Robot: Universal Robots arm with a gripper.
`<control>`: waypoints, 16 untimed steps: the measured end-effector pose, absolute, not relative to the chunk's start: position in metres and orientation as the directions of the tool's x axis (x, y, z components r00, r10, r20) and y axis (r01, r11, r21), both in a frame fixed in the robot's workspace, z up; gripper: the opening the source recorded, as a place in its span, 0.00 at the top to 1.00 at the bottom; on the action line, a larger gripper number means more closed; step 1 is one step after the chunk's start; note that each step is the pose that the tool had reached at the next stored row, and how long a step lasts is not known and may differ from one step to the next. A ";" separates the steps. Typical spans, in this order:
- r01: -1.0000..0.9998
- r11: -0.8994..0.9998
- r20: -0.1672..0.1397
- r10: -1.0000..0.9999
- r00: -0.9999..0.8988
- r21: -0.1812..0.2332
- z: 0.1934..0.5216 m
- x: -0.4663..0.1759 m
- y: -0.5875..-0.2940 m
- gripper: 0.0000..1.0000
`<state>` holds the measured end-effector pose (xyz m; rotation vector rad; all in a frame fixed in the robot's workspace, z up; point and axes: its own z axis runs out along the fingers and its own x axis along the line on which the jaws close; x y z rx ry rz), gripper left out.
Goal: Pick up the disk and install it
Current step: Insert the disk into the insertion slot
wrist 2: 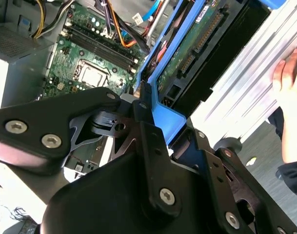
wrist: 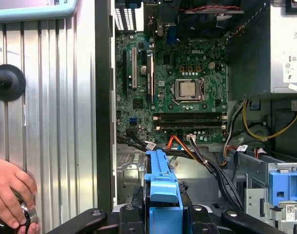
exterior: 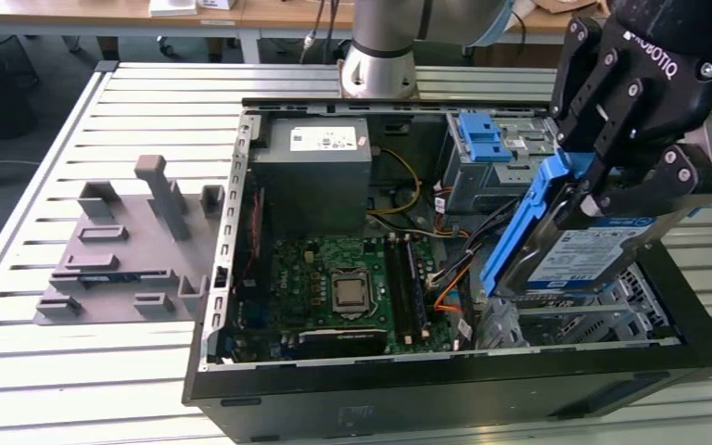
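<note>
Here the disk (exterior: 591, 255) is gripped by the jaws, which are closed on the blue frame along its edges. It is held off the tabletop (exterior: 84, 371) and over the open computer case (exterior: 455, 389), on the exterior view's right. The disk is carried steeply tilted, almost on edge, with its blue-and-white label turned outward. Its lower end is dipped towards the metal cage (exterior: 578, 320) at that side of the case; whether the two touch cannot be told.

The arm (exterior: 387, 46) is mounted at the far edge of the tabletop behind the case. Its black wrist is brought in from the exterior view's upper right and angled downward, leaning slightly towards the exterior view's left.

In the second wrist view the blue frame (wrist 2: 170, 117) is seen pinched between the black links, with the disk's green underside (wrist 2: 187, 53) beyond it. In the first wrist view the frame's edge (wrist: 163, 185) is lined up over the case floor, near a bundle of cables (wrist: 180, 146).

Inside the case the motherboard (exterior: 344, 287) and the grey power supply (exterior: 312, 176) are exposed. A grey moulded tray (exterior: 121, 250) is laid on the tabletop, close beside the case. A person's hand (wrist: 9, 195) is rested on the slatted surface beside the case.
</note>
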<state>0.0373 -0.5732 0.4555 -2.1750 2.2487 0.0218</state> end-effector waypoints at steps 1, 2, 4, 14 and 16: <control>-0.999 0.033 -0.019 -0.999 -0.033 0.001 0.455 0.039 -0.573 0.64; -0.999 0.033 -0.019 -0.999 -0.033 0.001 0.455 0.040 -0.573 0.64; -0.999 0.033 -0.019 -0.999 -0.033 0.001 0.454 0.043 -0.573 0.64; -0.999 0.033 -0.019 -0.999 -0.033 0.001 0.453 0.051 -0.573 0.64; -0.999 0.033 -0.019 -0.999 -0.033 0.001 0.453 0.052 -0.573 0.64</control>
